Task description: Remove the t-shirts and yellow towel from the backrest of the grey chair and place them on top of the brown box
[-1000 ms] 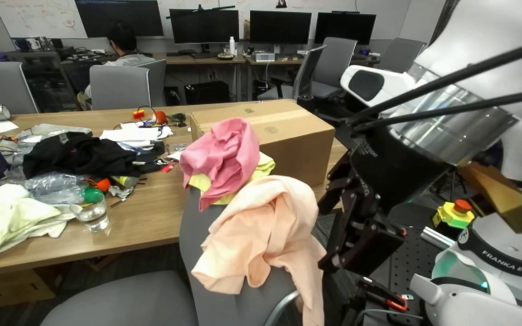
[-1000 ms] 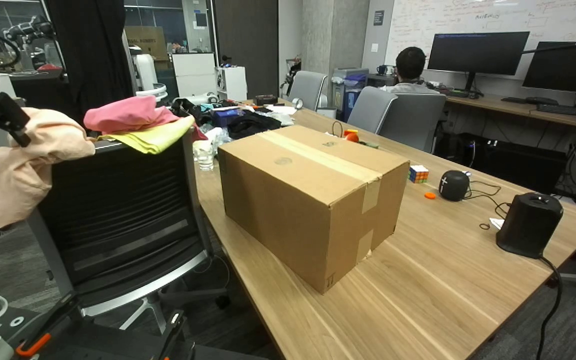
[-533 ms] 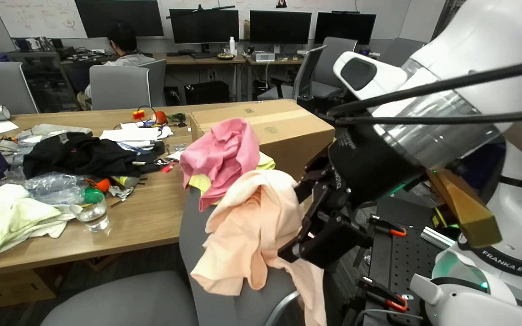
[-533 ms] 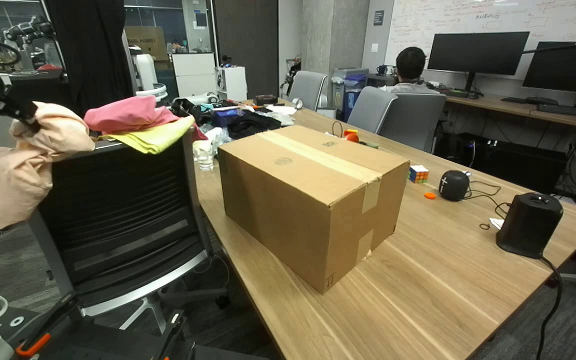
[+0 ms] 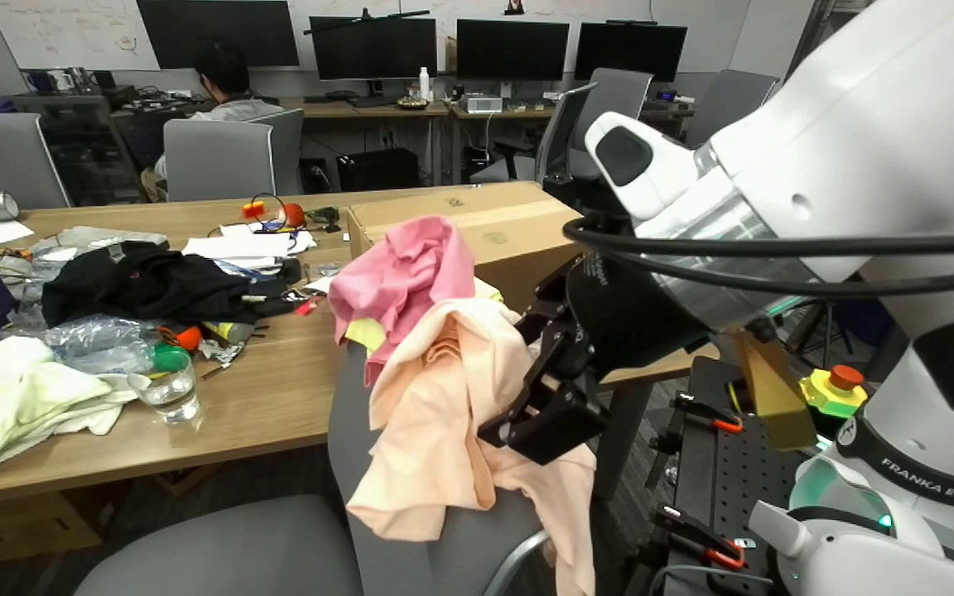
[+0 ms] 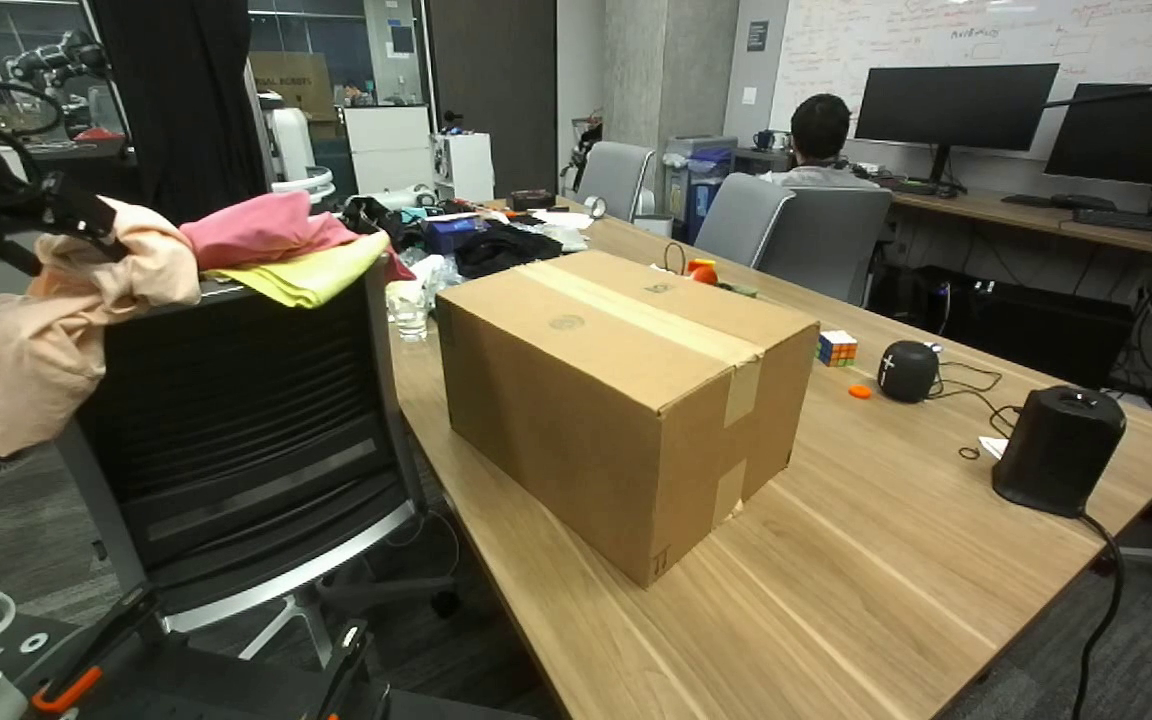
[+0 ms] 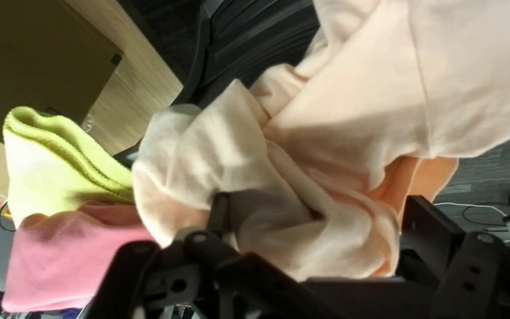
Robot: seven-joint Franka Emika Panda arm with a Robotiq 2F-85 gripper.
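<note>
- Wrist view: the gripper [image 7: 319, 206] straddles a peach t-shirt [image 7: 326, 141], jaws spread wide, a bunched fold between them but nothing clenched; contact with the cloth is hard to judge.
- The peach t-shirt drapes over one end of the backrest [image 6: 256, 420] of a grey office chair [image 5: 237, 542], a length of it hanging down past the edge.
- Beside it, a pink t-shirt [image 5: 407, 285] lies partly over a yellow towel [image 6: 311, 275], both also on the backrest.
- The brown cardboard box [image 6: 576, 420], the destination, stands on a wooden table [image 6: 866, 560] near the chair.
- The step in hand appears to be grasping the first garment; with all three cloths on the chair, placing seems wholly ahead.
- The next move calls for closing on the fold, then lifting high enough for the trailing end to clear the backrest before the swing to the box.
</note>
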